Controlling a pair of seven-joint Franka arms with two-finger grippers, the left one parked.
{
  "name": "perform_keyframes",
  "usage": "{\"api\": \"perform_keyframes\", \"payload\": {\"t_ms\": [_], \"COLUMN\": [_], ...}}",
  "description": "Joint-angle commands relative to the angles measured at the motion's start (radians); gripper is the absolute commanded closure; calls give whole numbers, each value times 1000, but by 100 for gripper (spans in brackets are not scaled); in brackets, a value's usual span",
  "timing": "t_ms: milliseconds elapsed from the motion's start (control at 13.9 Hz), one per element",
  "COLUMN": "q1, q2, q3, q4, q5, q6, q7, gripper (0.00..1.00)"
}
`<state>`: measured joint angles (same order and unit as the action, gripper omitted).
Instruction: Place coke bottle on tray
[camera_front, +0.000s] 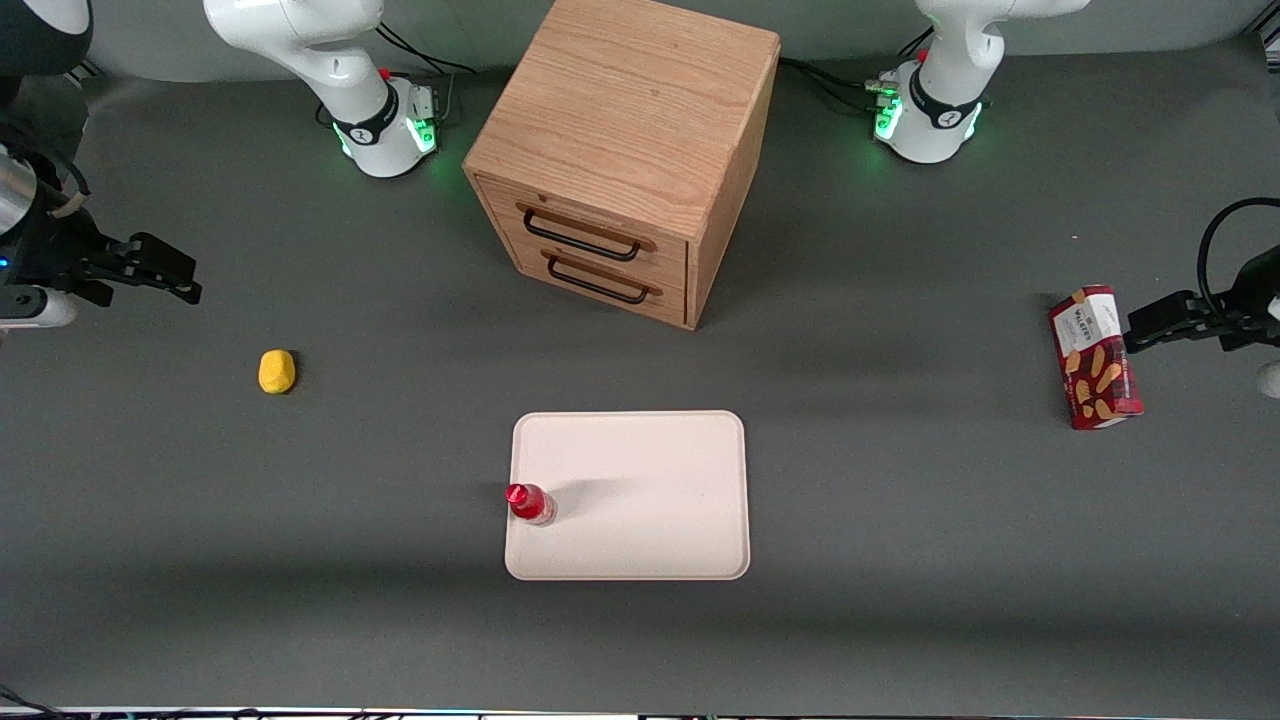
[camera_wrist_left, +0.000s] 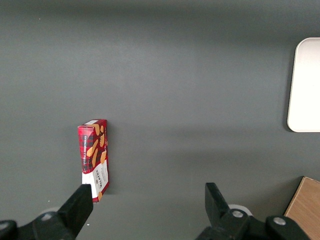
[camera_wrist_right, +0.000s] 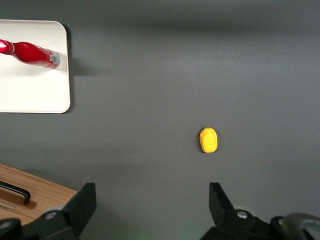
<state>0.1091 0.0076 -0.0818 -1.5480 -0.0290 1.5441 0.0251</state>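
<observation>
The coke bottle (camera_front: 528, 502), small and red with a red cap, stands upright on the pale tray (camera_front: 650, 480), close to the tray's edge toward the working arm's end. It also shows in the right wrist view (camera_wrist_right: 32, 54), on the tray (camera_wrist_right: 30, 90). My right gripper (camera_front: 185, 278) hangs at the working arm's end of the table, well away from the tray. Its fingers are wide open with nothing between them (camera_wrist_right: 152, 192). Only grey table shows between the fingers.
A yellow lemon (camera_front: 277, 371) lies on the table between my gripper and the tray, nearer the gripper (camera_wrist_right: 208, 140). A wooden drawer cabinet (camera_front: 620, 150) stands farther from the front camera than the tray. A red snack box (camera_front: 1095, 357) lies toward the parked arm's end.
</observation>
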Motion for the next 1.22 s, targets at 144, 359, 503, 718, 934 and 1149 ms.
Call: {"api": "perform_keyframes", "payload": {"t_ms": [144,359,503,718,934,1149], "q1": [-51,-48,-46,-46,-45,-45], "q2": [-25,-18,-17,-18,-21,-24], "q3": [8,5,4,2,4,4], "q4": [2,12,14,12,11,9], "q5": [24,24,24,24,24,26], "q6": [22,21,24,22,13,7], "q7": [-89,-76,-76,-74,-74,-74], "gripper": [0,0,0,0,0,0]}}
